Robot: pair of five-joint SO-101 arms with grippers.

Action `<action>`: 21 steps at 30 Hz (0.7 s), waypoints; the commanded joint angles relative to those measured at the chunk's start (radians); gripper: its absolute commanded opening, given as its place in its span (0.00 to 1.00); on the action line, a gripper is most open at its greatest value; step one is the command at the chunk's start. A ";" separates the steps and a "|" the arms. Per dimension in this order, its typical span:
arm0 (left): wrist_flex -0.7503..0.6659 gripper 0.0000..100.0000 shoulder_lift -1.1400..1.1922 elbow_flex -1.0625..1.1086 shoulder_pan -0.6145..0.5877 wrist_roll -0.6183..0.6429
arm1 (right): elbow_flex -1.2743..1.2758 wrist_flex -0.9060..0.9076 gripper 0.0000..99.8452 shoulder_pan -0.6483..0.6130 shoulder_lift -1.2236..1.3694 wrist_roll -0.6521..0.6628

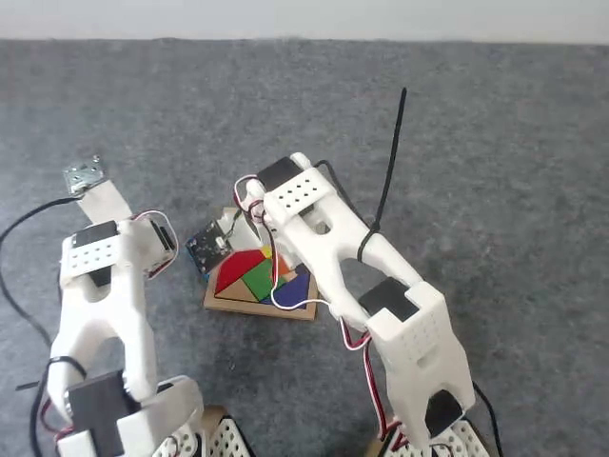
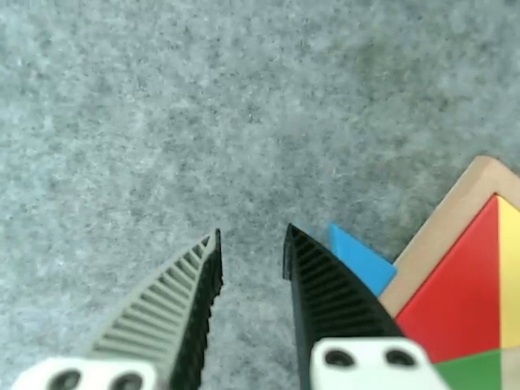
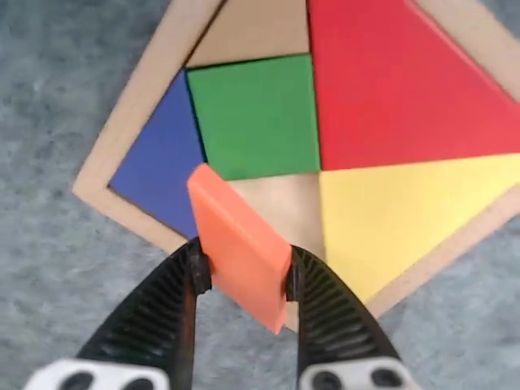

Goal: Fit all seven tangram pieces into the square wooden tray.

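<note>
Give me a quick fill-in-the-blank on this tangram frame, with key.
The held piece in the right gripper is coloured ___.
The left gripper is ___, holding nothing.
The square piece in the tray is ___.
The loose piece on the carpet beside the tray is light ___.
Missing: orange; open; green; blue.

The right arm (image 1: 324, 228) covers part of the wooden tray (image 1: 249, 303) and its pieces. The left gripper's (image 2: 253, 236) black finger hides part of a light blue piece (image 2: 361, 260); the left wrist view's edge cuts the tray. The orange piece (image 3: 241, 244) masks part of a bare slot (image 3: 276, 199).
</note>
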 commanded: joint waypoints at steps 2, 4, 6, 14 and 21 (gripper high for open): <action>-0.014 0.13 -0.049 -0.048 -0.005 0.009 | -0.011 -0.015 0.01 0.010 -0.058 0.129; -0.015 0.13 -0.048 -0.045 -0.003 0.009 | -0.011 -0.028 0.01 0.005 -0.039 0.180; -0.015 0.13 -0.048 -0.045 -0.006 0.009 | -0.011 -0.035 0.01 -0.004 -0.016 0.201; -0.015 0.13 -0.048 -0.047 -0.005 0.009 | -0.011 -0.028 0.01 -0.002 -0.002 0.244; -0.015 0.13 -0.048 -0.048 -0.005 0.009 | -0.011 -0.025 0.01 -0.002 -0.004 0.239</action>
